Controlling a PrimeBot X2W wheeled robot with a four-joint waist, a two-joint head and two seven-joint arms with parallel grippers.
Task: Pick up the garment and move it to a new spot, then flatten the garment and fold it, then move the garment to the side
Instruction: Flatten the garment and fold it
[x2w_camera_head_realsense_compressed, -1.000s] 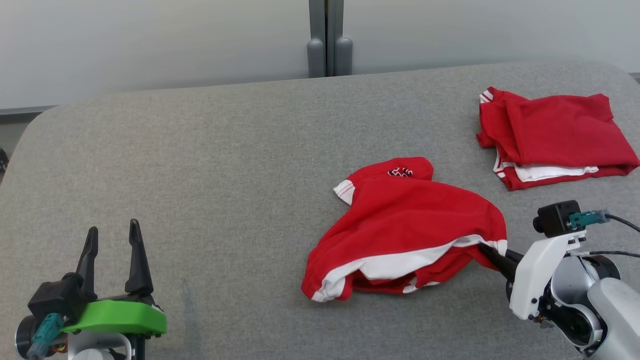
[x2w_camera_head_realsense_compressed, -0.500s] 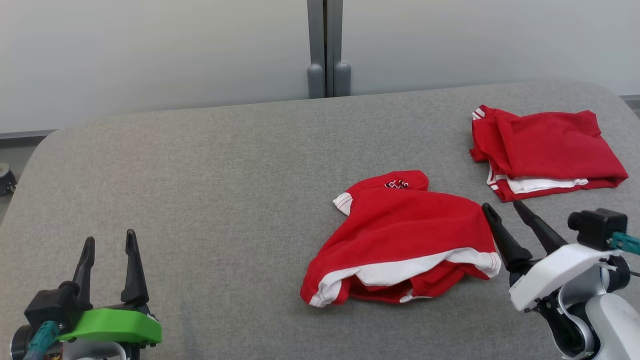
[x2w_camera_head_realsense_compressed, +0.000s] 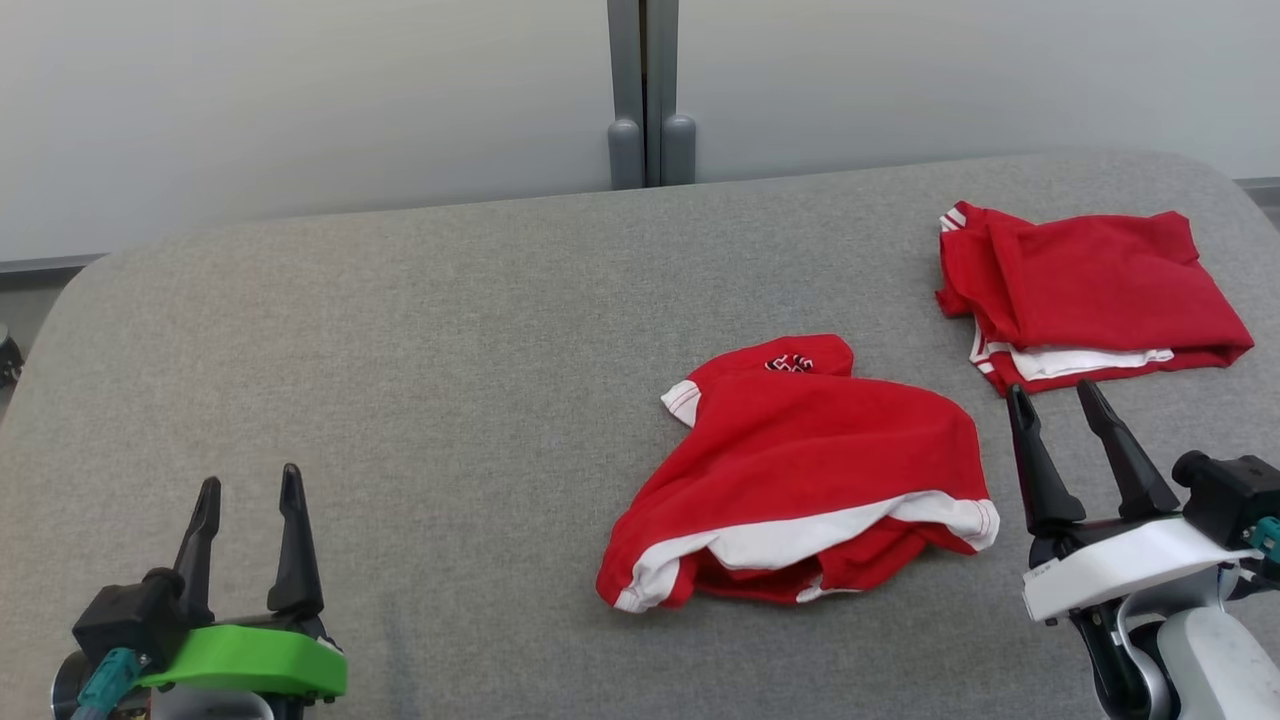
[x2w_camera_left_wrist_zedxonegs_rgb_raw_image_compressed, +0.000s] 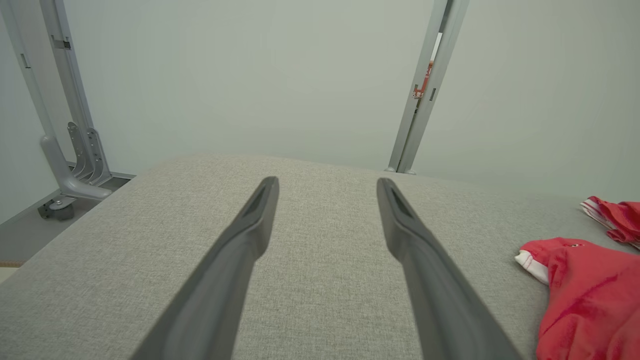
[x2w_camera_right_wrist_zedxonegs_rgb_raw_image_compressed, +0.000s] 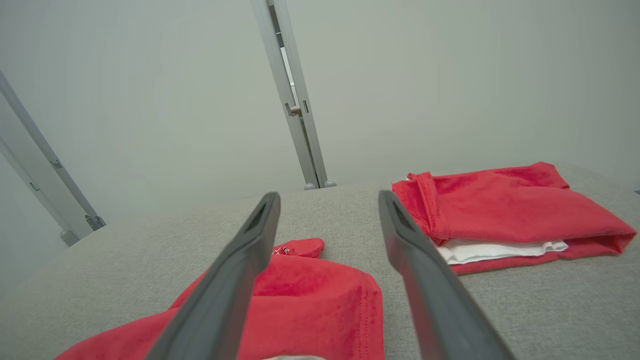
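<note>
**Two open grippers and a crumpled red garment waiting to be flattened**

We read places as a clock face centred on the middle of the head view. The red garment (x2w_camera_head_realsense_compressed: 800, 470) with white trim lies bunched on the grey padded table (x2w_camera_head_realsense_compressed: 400, 350) at about 4 o'clock. Its white-edged hem gapes toward 6 o'clock and a small printed flap points to 12. A second red garment (x2w_camera_head_realsense_compressed: 1090, 290), already folded, rests apart at 2 o'clock.

The right gripper (x2w_camera_head_realsense_compressed: 1052, 390) stands at 4 o'clock, just beside the crumpled garment's 3 o'clock edge. Its two dark fingers are spread wide with nothing between them. The left gripper (x2w_camera_head_realsense_compressed: 251, 478) waits at 8 o'clock, well apart from the cloth, equally wide and empty.

We judge that flattening is the step in hand. To do it well, we would bring both grippers in. Each would pinch a single layer at opposite ends of the white hem, then draw outward toward 9 and 3 o'clock, low over the table. We would also keep clear of the folded pile, so it is not dragged.
</note>
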